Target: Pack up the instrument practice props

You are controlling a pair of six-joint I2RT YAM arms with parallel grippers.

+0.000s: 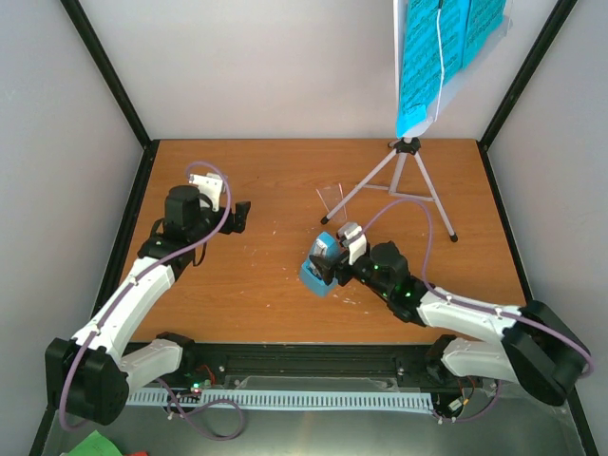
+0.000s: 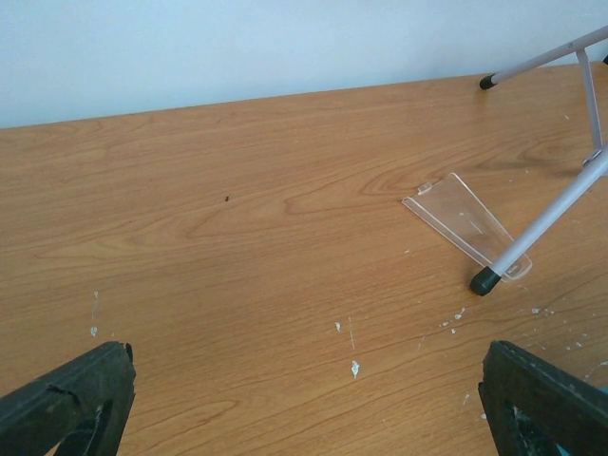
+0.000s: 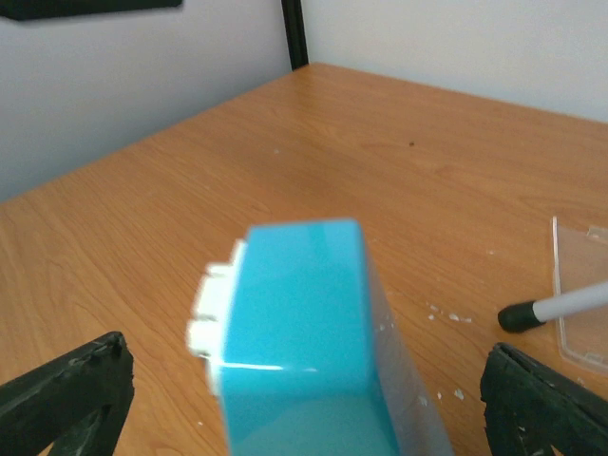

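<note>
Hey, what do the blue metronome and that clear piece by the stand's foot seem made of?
Metronome: likely moulded plastic, glossy; a bright highlight crosses its smooth blue side. Clear piece: probably acrylic or similar plastic; wood grain shows through it.

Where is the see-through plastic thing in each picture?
Top external: clear plastic piece mid-table, by the stand's black foot.
Left wrist: right of centre, by that foot.
Right wrist: right edge, beside the foot.
Shared landmark: that black foot.
</note>
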